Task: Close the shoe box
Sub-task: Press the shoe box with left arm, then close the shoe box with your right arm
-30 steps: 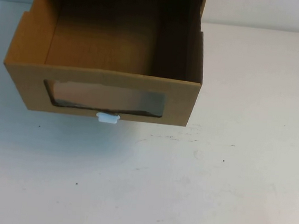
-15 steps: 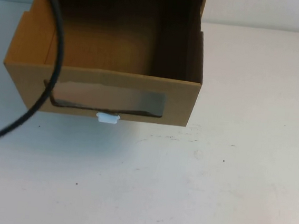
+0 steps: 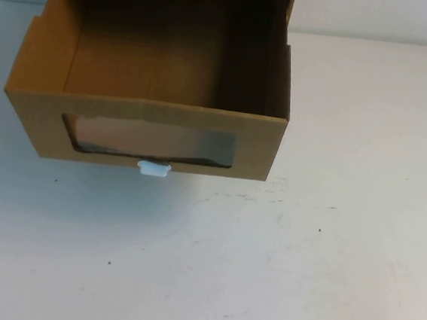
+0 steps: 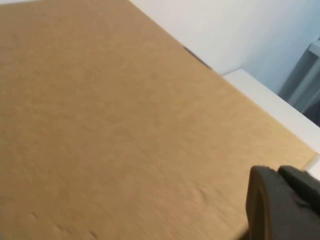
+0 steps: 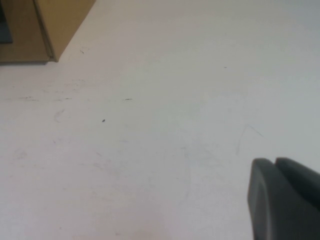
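Observation:
The brown cardboard shoe box [image 3: 260,146] stands at the table's far left-centre, its drawer pulled out toward me and empty. Its front panel has a see-through window [image 3: 155,141] with a small white tab [image 3: 153,169] below it. Neither gripper shows in the high view. In the left wrist view my left gripper [image 4: 277,172] is shut and empty, close over a broad cardboard face of the box [image 4: 125,125]. In the right wrist view my right gripper [image 5: 275,162] is shut and empty above bare table, with a corner of the box [image 5: 60,20] well away from it.
The white table [image 3: 303,252] stretches in front of and to the right of the box. A pale wall runs behind the table's far edge. The outer sleeve [image 3: 283,0] of the box sits at the frame's top.
Half a second ago a black cable and part of the left arm crossed the box's left side in the high view; they have now left that view. The box has not moved.

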